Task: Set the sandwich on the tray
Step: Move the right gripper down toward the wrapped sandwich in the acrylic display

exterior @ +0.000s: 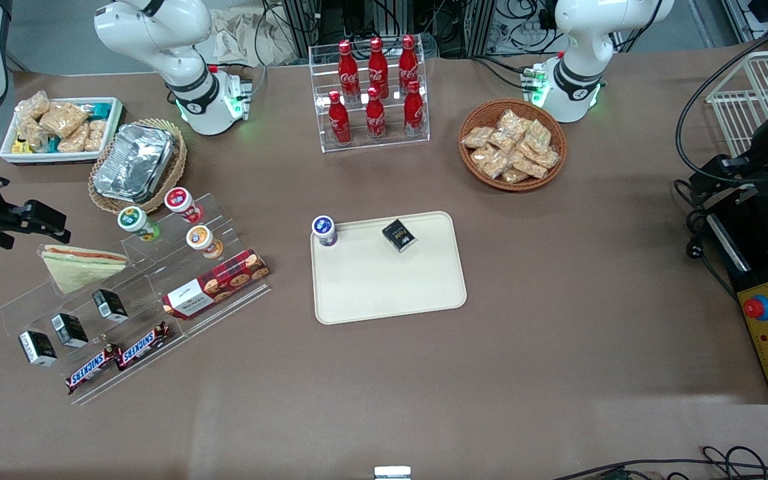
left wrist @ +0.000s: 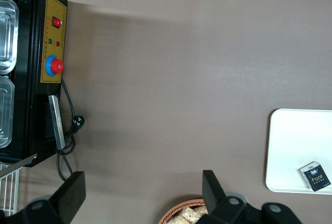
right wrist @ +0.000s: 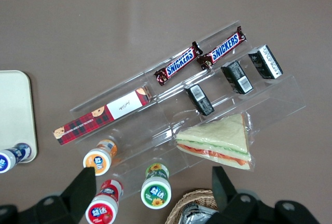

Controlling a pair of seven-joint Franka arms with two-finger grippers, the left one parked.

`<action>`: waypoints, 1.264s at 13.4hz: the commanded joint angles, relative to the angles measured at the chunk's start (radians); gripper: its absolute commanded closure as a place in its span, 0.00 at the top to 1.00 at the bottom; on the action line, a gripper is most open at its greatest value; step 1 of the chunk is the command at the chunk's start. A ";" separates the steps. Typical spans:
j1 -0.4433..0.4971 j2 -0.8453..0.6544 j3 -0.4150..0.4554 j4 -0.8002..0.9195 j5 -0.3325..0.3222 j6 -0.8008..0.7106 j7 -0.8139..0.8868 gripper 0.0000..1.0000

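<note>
A: Clear acrylic steps in the front view carry the sandwich (exterior: 81,265), a soft pale wedge in glossy wrap on the top step, toward the working arm's end of the brown surface (exterior: 557,347). What else sits there?

B: Three round cups (exterior: 181,203), three small black boxes (exterior: 67,329), one red patterned cookie box (exterior: 216,283) and two Snickers bars (exterior: 117,357). The tray (exterior: 384,293), smooth cream plastic with rounded corners, lies well apart near the middle, holding one blue-lidded cup (exterior: 324,230) and one black box (exterior: 399,235).

A: And the hand (exterior: 24,223)?

B: Dark, above the surface just beside the sandwich; its spread isn't clear from there.

A: The left wrist view?

B: A corner of the tray (left wrist: 295,151) with the black box (left wrist: 315,176) on it.

A: The right wrist view?

B: The hand (right wrist: 153,195) hovers with its two dark fingers (right wrist: 83,182) spread wide and nothing between them. The sandwich (right wrist: 218,141) lies on the acrylic, its red and green filling layered along one edge, near a woven basket's rim (right wrist: 194,203). The tray (right wrist: 15,110) shows only as a rounded corner.
</note>
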 commanded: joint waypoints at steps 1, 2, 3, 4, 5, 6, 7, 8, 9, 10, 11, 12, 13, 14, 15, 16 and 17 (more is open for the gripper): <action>0.003 0.006 -0.004 0.002 -0.001 0.009 0.012 0.99; 0.003 0.008 -0.004 0.003 -0.003 0.005 0.012 0.99; 0.003 0.008 -0.004 0.005 -0.003 0.003 0.010 0.99; 0.002 0.005 -0.005 0.003 -0.003 0.000 0.012 0.99; 0.002 0.003 -0.007 0.005 -0.004 0.000 0.015 0.99; 0.003 0.003 -0.008 0.008 -0.006 0.003 0.035 0.99; 0.002 0.002 -0.008 0.008 -0.013 0.008 0.124 0.99; 0.002 -0.001 -0.010 0.009 -0.018 0.008 0.256 0.99; 0.000 -0.004 -0.010 0.009 -0.035 -0.003 0.373 0.99; -0.001 -0.010 -0.011 0.006 -0.050 -0.004 0.468 0.99; -0.009 -0.012 -0.016 0.008 -0.052 -0.006 0.569 0.99; -0.019 -0.014 -0.027 0.008 -0.052 -0.004 0.689 0.99; -0.029 -0.015 -0.037 0.006 -0.052 -0.004 0.764 0.99; -0.030 -0.015 -0.039 0.003 -0.052 -0.006 0.789 0.99; -0.033 -0.014 -0.039 0.003 -0.050 -0.006 0.805 0.99; -0.033 -0.014 -0.039 0.000 -0.050 -0.006 0.843 0.99; -0.035 -0.006 -0.041 0.000 -0.052 -0.004 0.919 0.99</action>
